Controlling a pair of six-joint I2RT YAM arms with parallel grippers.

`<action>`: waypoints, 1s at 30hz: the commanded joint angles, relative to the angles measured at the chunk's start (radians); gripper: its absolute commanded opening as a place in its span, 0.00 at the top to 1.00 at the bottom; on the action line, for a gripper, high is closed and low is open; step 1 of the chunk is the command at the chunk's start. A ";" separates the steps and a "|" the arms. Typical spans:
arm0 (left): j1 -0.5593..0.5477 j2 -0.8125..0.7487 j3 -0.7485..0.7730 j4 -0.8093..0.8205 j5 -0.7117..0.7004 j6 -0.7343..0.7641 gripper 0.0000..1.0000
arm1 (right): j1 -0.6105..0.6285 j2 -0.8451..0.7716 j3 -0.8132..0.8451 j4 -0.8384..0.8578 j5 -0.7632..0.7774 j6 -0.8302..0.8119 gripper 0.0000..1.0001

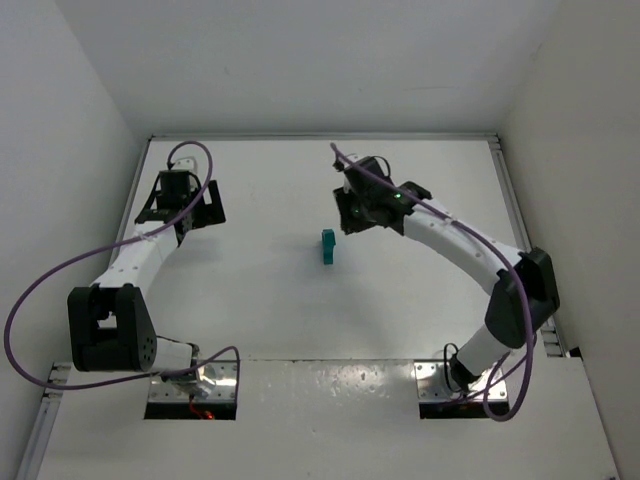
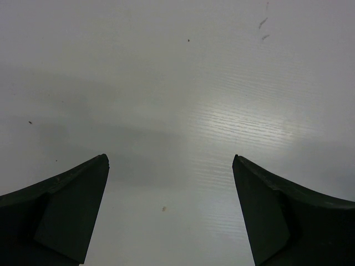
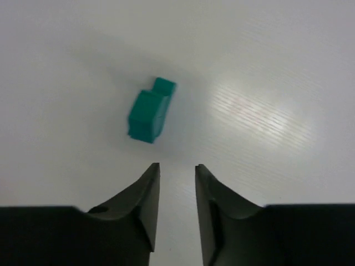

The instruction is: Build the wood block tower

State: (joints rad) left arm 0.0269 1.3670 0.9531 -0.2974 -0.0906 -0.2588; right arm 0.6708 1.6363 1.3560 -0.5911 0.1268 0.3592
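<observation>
The tower (image 1: 328, 247) stands near the middle of the white table (image 1: 250, 300), a narrow teal-green column, with no loose wood blocks visible anywhere in the 3 views. The right gripper (image 1: 347, 216) hovers just beyond it on the far right side. In the right wrist view its fingers (image 3: 145, 194) are only narrowly parted and pinch nothing, and the tower (image 3: 150, 111) sits just ahead of the tips, slightly to the left. From that angle the column shows a stepped outline, so its blocks may not be squarely aligned, though the view is too soft to be sure. The main risk is this arm: any sideways or downward drift toward the column could clip its top and topple it, since such a slim stack looks easy to upset. Pulling away low across the table would risk the same knock. The left gripper (image 1: 183, 200) is well apart at the far left, its jaws spread wide over bare table in the left wrist view (image 2: 171, 160), and poses little threat unless it sweeps toward the centre.
</observation>
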 commanded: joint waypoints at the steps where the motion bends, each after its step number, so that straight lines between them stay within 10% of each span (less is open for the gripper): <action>1: -0.004 -0.028 0.035 0.027 0.025 0.016 0.00 | -0.111 -0.044 -0.061 0.019 0.025 0.050 0.71; 5: -0.004 -0.028 0.035 0.027 0.049 0.007 0.00 | -0.162 -0.018 -0.107 -0.006 -0.009 0.092 1.00; 20: 0.007 0.009 0.065 -0.002 0.180 0.058 0.00 | -0.146 0.138 -0.083 0.060 -0.196 0.198 0.96; 30: 0.007 0.027 0.075 -0.002 0.189 0.058 0.00 | -0.106 0.154 -0.037 0.057 -0.164 0.182 0.76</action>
State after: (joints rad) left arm 0.0280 1.3933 0.9874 -0.3088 0.0834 -0.2100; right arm 0.5491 1.7893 1.2751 -0.5537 -0.0528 0.5388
